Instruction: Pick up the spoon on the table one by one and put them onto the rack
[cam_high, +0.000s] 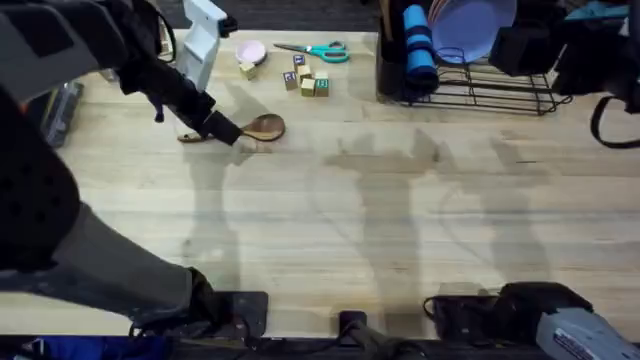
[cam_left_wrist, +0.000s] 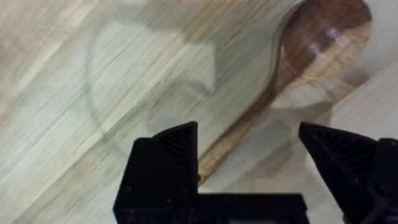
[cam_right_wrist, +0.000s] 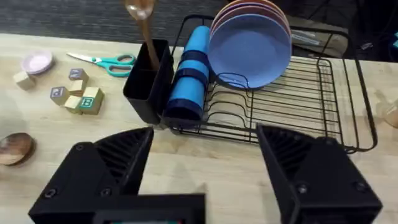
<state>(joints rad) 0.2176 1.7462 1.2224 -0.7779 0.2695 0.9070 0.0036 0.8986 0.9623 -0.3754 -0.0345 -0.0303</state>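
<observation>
A brown wooden spoon (cam_high: 266, 128) lies on the table (cam_high: 380, 220) at the far left, its bowl to the right. My left gripper (cam_high: 226, 130) hovers over its handle. In the left wrist view the spoon (cam_left_wrist: 311, 43) runs down between the open fingers (cam_left_wrist: 171, 158), its handle end beside one finger and not clamped. The black wire rack (cam_high: 470, 85) stands at the far right. In the right wrist view the rack (cam_right_wrist: 292, 106) has another wooden spoon (cam_right_wrist: 144, 28) upright in its black utensil holder (cam_right_wrist: 146, 87). My right gripper (cam_right_wrist: 205, 165) is open and holds nothing, short of the rack.
Teal-handled scissors (cam_high: 318, 51), a pink lid (cam_high: 250, 51) and small wooden blocks (cam_high: 305, 82) lie behind the spoon. The rack holds a blue cylinder (cam_right_wrist: 189, 71) and stacked plates (cam_right_wrist: 249, 43).
</observation>
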